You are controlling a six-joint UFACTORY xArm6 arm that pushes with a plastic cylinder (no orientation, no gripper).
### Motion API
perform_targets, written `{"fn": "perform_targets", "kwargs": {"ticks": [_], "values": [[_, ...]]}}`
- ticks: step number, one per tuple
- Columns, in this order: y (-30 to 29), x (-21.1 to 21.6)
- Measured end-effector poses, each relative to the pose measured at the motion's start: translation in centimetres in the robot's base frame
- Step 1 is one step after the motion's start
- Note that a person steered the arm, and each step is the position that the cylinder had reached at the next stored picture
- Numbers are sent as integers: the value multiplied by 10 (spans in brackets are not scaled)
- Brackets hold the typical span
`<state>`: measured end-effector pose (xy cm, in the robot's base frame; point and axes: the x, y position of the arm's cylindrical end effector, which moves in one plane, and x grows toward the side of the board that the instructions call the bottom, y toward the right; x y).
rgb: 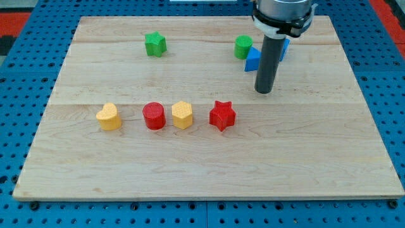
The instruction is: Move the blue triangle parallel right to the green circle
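my tip point(265, 91) | just below blue triangle point(252, 59) | beside green circle point(243, 46) | no fingers, holds nothing

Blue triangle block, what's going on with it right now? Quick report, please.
My tip just below the blue triangle block. Triangle touching the green circle block on the triangle's left. Another blue block half hidden behind the rod.

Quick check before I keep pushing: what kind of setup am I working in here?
Most likely a lab test bench, not a home or factory. A bare wooden board lies on a blue perforated panel, with small coloured toy blocks such as the red star and green circle. My tip stands just below the blue triangle.
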<state>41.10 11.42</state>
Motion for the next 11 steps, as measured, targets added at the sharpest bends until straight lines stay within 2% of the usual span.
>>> {"fn": "perform_targets", "kwargs": {"ticks": [1,2,4,7,8,9,10,11], "values": [[-41,-3],[-64,-34],[-10,-59],[-17,-71],[-9,-98],[-9,-103],[-17,-113],[-86,-121]]}}
